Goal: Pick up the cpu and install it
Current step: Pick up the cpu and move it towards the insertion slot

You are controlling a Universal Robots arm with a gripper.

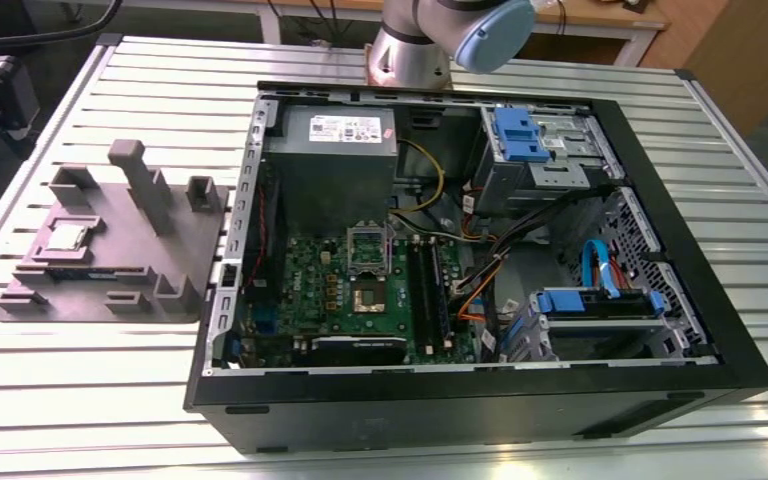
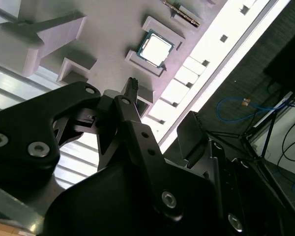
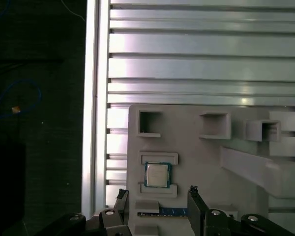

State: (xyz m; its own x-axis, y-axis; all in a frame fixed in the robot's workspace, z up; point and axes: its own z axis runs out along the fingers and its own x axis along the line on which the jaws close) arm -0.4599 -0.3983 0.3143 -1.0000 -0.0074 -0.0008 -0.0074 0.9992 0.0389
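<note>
Silvery-grey on top and edged in green, the small flat square cpu [image 3: 157, 174] is lying level in its shallow pocket near one corner of the grey moulded plastic tray [image 3: 196, 157], with a low raised lip of the tray hugging it on two opposite sides. The black two-fingered gripper [image 3: 156, 192] is hovering above that corner of the tray. Its fingers [image 3: 192, 191] are standing spread apart, gripping nothing, and not touching the cpu.

The main hazard, as I am judging it, is the tight pocket. If the gripper is sitting slightly off-centre while descending, a fingertip could land on a tray lip or on the chip's top instead of sliding down beside its free edges.

A thin blue-green strip [image 3: 173, 212] is resting in a tray slot just beside the pocket, and a stray finger could catch it. The chip is offering only thin edges to grip, so an uneven close may be tipping it up or letting it slip. A skewed grasp would also be carrying the wrong orientation onward to installation.
</note>
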